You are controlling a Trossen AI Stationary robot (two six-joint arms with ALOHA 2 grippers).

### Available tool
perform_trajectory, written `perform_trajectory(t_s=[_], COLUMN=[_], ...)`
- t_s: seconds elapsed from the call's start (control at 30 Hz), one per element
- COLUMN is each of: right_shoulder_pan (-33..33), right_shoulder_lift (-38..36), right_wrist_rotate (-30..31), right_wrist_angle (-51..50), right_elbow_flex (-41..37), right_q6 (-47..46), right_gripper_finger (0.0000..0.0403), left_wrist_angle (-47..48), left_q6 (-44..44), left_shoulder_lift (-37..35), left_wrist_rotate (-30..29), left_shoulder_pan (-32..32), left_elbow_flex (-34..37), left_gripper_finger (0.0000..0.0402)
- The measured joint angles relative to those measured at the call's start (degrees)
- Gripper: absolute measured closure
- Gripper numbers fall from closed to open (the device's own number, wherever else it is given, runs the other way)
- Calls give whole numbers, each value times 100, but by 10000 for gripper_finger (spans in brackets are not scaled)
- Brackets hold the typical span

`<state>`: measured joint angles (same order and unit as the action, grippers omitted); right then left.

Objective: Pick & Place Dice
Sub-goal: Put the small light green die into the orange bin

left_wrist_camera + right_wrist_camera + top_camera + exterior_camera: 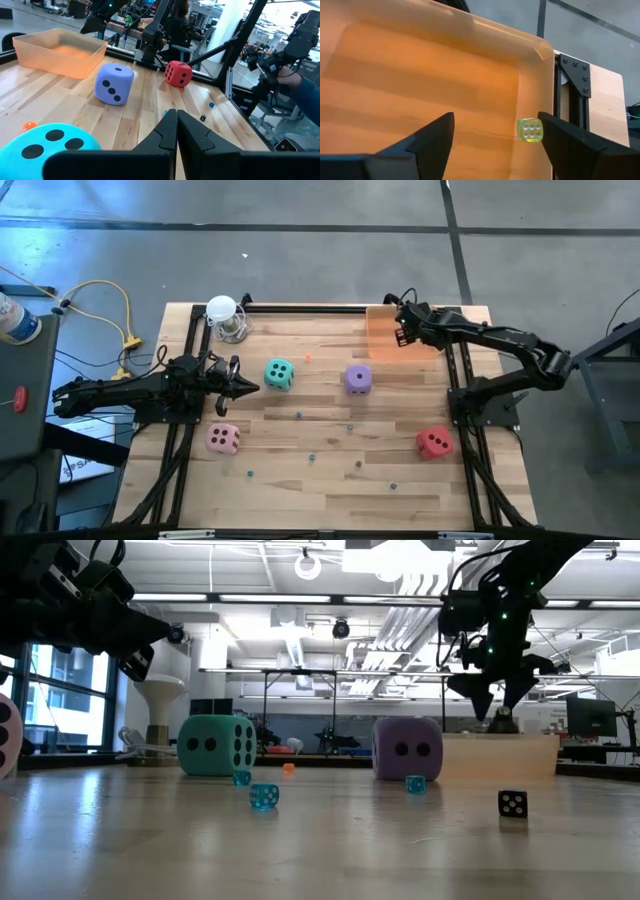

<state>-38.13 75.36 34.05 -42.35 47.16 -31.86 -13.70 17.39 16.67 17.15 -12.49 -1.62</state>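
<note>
— What's under the right gripper [495,132]?
— An orange tray [420,65], seen from above.
— Fingers?
— Spread apart, nothing gripped.
— Anything in the tray?
— A small yellow die [529,130], between the fingers, near the tray's wall.

Both arms are matte black, built of jointed segments. The left arm [130,390], at mid-left of the high view, ends in a left gripper [243,387] with two tapered, pointed fingers. The right arm [520,355], at upper right, carries black cable loops near the right gripper [496,145], whose fingers are broad, angular black wedges.
</note>
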Motion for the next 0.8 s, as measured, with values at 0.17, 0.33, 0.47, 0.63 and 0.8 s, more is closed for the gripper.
perform_trajectory(t_s=[0.17, 0.33, 0.47, 0.63, 0.8], right_shoulder_pan=[0, -2, 3, 150, 175], right_shoulder_lift=[-1, -1, -1, -1, 1], right_wrist_rotate=[-494, -590, -377, -398, -401], right_wrist_angle=[-24, -114, 42, 187, 232], right_elbow_flex=[0, 0, 0, 0, 0], right_q6=[-59, -73, 142, 111, 117], right_gripper_finger=[148, 310, 367, 268, 161], left_wrist_angle=[0, -1, 0, 0, 14], left_q6=[0, 0, 0, 0, 0], left_shoulder_lift=[0, 0, 0, 0, 0], left_wrist_rotate=[0, 0, 0, 0, 0], left_shoulder_pan=[0, 0, 0, 0, 0], left_elbow_flex=[0, 2, 1, 1, 0], left_gripper_finger=[399, 399, 399, 399, 399])
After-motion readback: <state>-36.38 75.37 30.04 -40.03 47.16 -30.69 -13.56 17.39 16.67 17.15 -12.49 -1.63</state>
